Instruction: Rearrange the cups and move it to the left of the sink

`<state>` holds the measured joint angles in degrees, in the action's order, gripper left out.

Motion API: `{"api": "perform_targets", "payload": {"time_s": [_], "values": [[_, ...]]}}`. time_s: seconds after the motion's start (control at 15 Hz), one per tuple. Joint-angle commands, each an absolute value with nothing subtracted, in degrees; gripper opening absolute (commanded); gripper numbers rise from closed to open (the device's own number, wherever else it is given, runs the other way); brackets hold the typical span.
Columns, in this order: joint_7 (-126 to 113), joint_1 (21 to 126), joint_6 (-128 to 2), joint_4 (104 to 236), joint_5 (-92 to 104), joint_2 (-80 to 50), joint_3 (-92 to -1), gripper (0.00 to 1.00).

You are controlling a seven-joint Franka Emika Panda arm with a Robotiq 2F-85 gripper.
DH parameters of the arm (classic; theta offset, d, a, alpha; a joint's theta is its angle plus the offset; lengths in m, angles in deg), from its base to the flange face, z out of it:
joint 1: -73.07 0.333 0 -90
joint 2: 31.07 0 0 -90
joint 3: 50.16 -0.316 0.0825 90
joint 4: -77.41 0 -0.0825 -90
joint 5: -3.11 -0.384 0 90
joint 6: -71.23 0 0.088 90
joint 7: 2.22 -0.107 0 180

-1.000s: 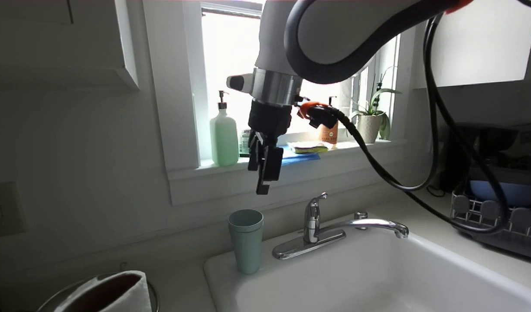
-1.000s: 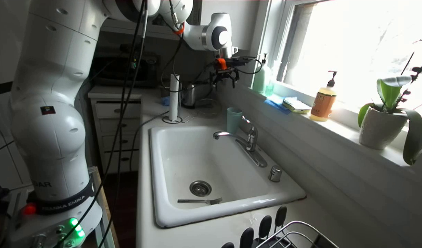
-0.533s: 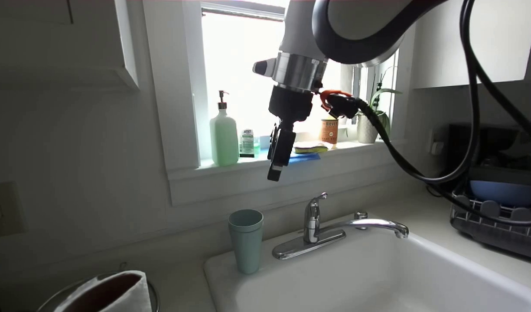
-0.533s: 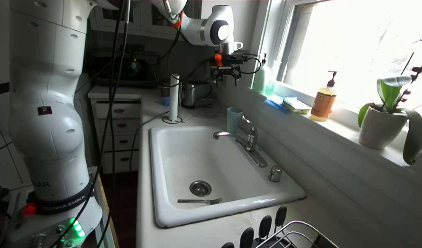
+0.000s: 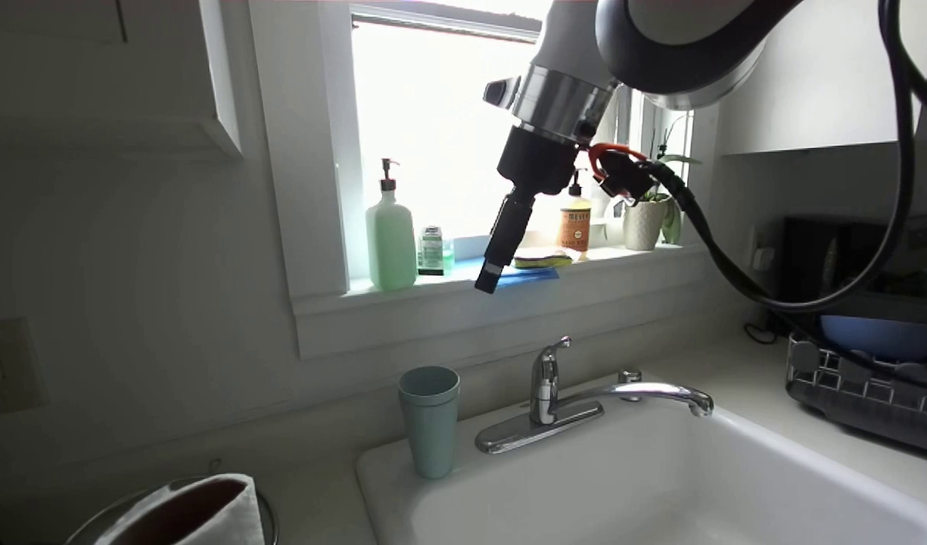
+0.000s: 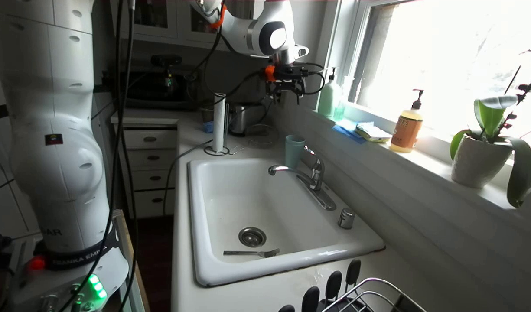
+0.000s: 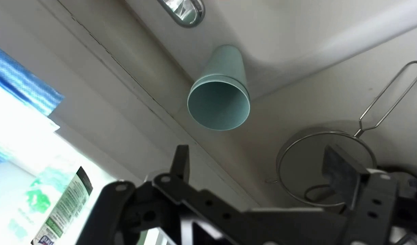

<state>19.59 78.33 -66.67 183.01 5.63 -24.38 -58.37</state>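
Cup [image 5: 433, 428], upright on the left rim of the sink [image 5: 584, 484], seemed light, stiff and slick, and your gripper [image 7: 256, 157], fingers spread, would have held it best below the lip.

A white countertop [image 6: 248, 297] runs up the middle of an exterior view, the white sink [image 6: 248, 274] set into it. Toward the top center, beyond the basin, a slim paper towel roll [image 6: 219, 130] stands upright on the surface, a metal toaster [image 6: 240, 124] to its right. A round strainer [image 7: 303, 163] lies at lower right in the wrist view. A dish rack [image 5: 857, 405] stands at the right edge of an exterior view.
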Motion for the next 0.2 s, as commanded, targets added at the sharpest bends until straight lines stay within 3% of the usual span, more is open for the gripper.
{"api": "perform_targets", "payload": {"time_s": [0.0,0.13], "values": [[19.44,78.58,-66.52,183.09,5.63,-24.54,-58.17,1.00],[19.37,78.58,-66.63,183.42,5.59,-24.67,-58.16,1.00]]}}
